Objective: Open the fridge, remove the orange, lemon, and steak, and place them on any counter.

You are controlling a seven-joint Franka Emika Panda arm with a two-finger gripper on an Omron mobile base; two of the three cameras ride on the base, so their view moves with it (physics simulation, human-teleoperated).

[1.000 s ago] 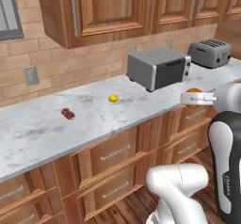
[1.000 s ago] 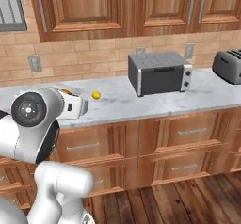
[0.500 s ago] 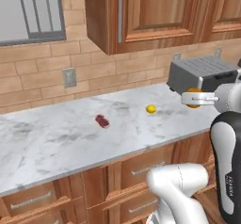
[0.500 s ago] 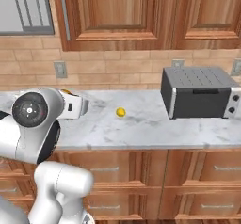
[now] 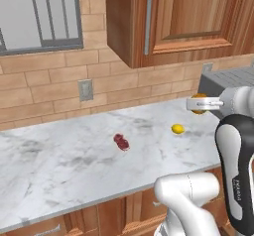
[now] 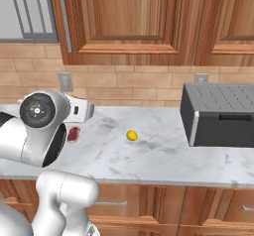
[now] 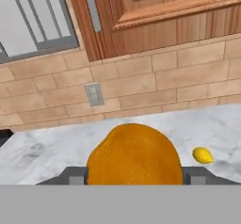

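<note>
My gripper is shut on the orange, a round fruit held above the marble counter at its right side. In the hand view the orange bulges between the two fingertips. The small yellow lemon lies on the counter just below and left of the gripper, and it is also in the right base view and the hand view. The dark red steak lies flat further left on the slab. The fridge is out of view.
A dark grey toaster oven stands on the counter to the right. Brown wall cabinets hang above, a window is at upper left, and a wall outlet sits on the brick backsplash. Bare marble stretches left of the steak.
The whole scene has shifted to the right, so the base has driven left along the counter; the toaster has left the picture. The orange stays held in the gripper.
</note>
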